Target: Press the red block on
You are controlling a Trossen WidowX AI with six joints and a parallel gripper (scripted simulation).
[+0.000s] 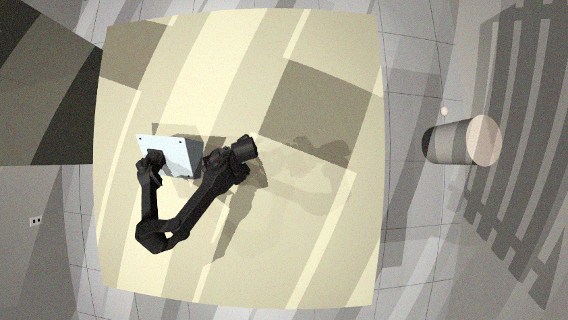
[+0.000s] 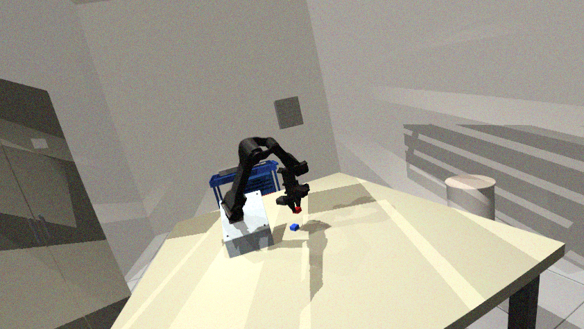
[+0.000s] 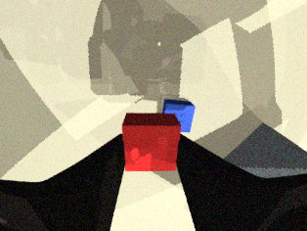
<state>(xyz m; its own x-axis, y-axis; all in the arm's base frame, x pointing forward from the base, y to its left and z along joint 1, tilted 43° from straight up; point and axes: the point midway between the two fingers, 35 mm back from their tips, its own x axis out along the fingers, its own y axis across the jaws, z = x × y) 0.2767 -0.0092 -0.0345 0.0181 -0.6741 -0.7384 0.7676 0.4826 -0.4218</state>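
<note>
The gripper (image 1: 216, 158) (image 2: 297, 207) (image 3: 150, 139) is pinching the red block (image 2: 297, 209) (image 3: 151, 148) above the pale yellow table (image 1: 238, 79) (image 2: 367, 286). In the wrist view, the blue block (image 2: 294, 227) (image 3: 185, 116) lies between one and two o'clock of it; in the exterior view, it rests on the table at six o'clock, apart from the red one. Slanting bands of light and shade cross the tabletop. From the table's middle in the top view, the arm's pale box (image 1: 171, 148) (image 2: 257, 208) sits at nine o'clock, and a round drum (image 1: 484, 141) (image 2: 469, 200) stands beyond the edge at three. In the exterior view, a blue cart (image 2: 218, 178) stands at twelve o'clock of the box.
</note>
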